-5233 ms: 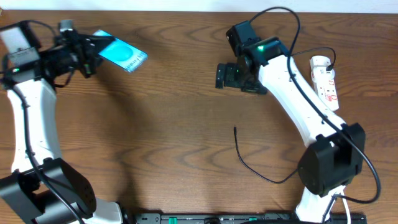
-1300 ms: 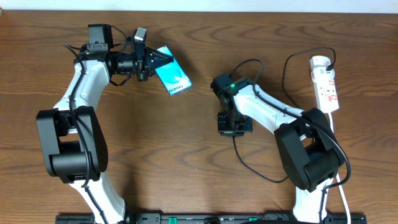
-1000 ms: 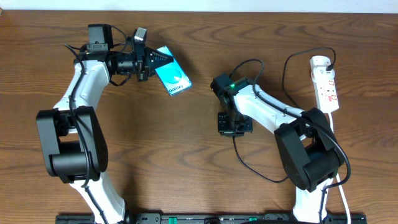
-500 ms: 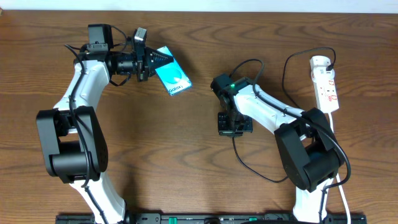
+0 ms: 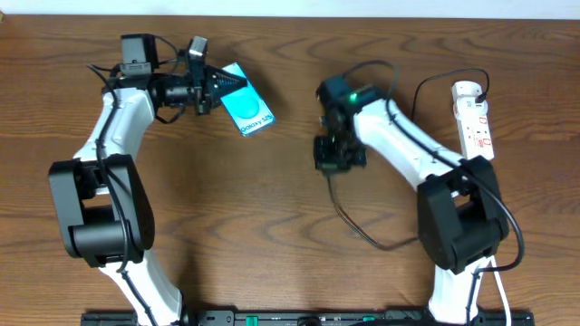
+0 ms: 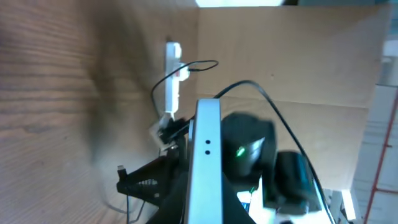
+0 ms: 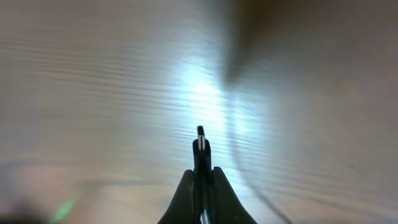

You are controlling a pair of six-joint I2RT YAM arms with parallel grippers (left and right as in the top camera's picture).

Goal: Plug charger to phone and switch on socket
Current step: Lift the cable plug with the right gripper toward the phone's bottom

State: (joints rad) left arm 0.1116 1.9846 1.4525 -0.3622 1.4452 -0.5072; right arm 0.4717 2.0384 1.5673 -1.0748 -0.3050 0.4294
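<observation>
The left gripper point(image 5: 210, 86) is clamped on the phone point(image 5: 246, 110), upper left of the tabletop point(image 5: 227, 208). The right gripper point(image 5: 331, 161) pinches the connector tip of the charger point(image 5: 349, 217) near centre, its cable trailing behind. The socket point(image 5: 474, 118) lies far right.

Brown wood-grain table point(image 5: 272, 226), pale wall point(image 6: 292, 50)

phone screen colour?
Bright cyan-blue with a pale oval; the phone shows best in the overhead view.
</observation>
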